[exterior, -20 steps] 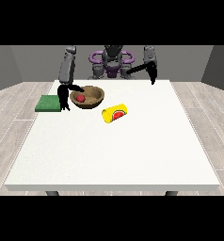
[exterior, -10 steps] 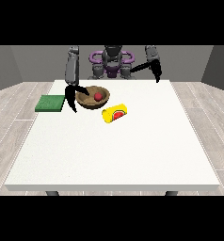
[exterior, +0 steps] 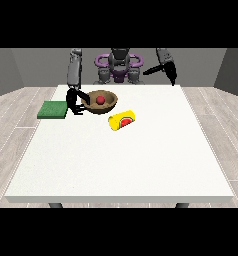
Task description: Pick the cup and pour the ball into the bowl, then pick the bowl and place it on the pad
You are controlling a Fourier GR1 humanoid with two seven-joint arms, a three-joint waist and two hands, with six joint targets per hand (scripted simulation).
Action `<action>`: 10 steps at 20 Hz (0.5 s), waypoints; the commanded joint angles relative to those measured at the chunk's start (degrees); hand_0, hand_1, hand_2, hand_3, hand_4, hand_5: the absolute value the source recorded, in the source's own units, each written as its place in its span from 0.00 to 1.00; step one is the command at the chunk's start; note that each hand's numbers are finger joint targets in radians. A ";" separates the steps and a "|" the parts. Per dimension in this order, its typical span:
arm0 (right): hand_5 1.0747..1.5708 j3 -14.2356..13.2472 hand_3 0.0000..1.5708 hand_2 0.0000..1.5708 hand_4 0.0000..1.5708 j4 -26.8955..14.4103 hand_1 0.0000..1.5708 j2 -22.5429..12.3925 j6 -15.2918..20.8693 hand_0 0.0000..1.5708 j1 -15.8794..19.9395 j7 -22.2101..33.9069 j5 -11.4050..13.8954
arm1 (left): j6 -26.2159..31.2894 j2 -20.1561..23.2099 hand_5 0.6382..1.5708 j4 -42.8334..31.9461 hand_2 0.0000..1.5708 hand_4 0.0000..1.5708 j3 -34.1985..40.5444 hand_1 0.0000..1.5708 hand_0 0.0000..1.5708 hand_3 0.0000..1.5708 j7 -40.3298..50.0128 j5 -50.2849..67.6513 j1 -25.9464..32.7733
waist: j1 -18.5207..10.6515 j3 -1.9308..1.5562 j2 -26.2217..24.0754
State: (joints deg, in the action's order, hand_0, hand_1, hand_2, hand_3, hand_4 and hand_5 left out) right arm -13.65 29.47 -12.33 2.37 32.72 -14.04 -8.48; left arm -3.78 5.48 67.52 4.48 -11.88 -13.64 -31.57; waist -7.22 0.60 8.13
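Front view, nearest first: the large white bench (exterior: 121,165) fills the middle of the frame, its near half bare. Farther back, just left of centre, a yellow cylindrical cup with a red-and-green watermelon print (exterior: 121,120) lies on its side on the bench. Beyond it, touching or nearly so, sits a round brown wooden bowl (exterior: 102,101) with a small red ball (exterior: 100,100) inside. The black robot hand at the view's left (exterior: 75,102) is at the bowl's left rim, its fingers curled round that edge. A flat green square pad (exterior: 52,109) lies at the bench's left edge, just beside that hand. At the upper right, the other black robot hand (exterior: 171,75) hangs raised above the bench's far edge, holding nothing; whether its fingers are straight or curled I cannot tell.
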 commanded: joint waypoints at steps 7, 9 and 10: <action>0.96 2.12 1.00 1.00 0.67 3.93 1.00 -1.41 0.47 1.00 4.82 19.12 -0.26 | 0.72 2.22 1.00 -6.01 0.00 0.00 3.55 0.00 0.00 0.00 -2.20 2.29 5.26 | 5.34 -0.57 -7.26; 0.96 -0.02 1.00 1.00 0.67 3.95 1.00 -5.36 -3.20 1.00 5.20 19.29 -2.21 | 1.75 4.58 1.00 -4.25 0.00 0.00 4.31 0.00 0.00 0.00 0.57 2.64 2.46 | 5.02 -0.60 -5.98; 0.96 0.05 1.00 1.00 0.68 4.95 1.00 -6.38 -2.96 1.00 4.63 19.16 -1.88 | 1.27 4.30 1.00 -5.09 0.00 0.00 4.64 0.00 0.00 0.00 -3.81 2.80 4.92 | 5.52 -0.59 -4.93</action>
State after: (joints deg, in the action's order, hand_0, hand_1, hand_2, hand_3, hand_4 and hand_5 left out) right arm -12.29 33.02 -15.01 1.84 36.70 1.87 -8.94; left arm -3.32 8.35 62.92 8.17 -13.49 -11.54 -28.29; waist -2.43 0.05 3.01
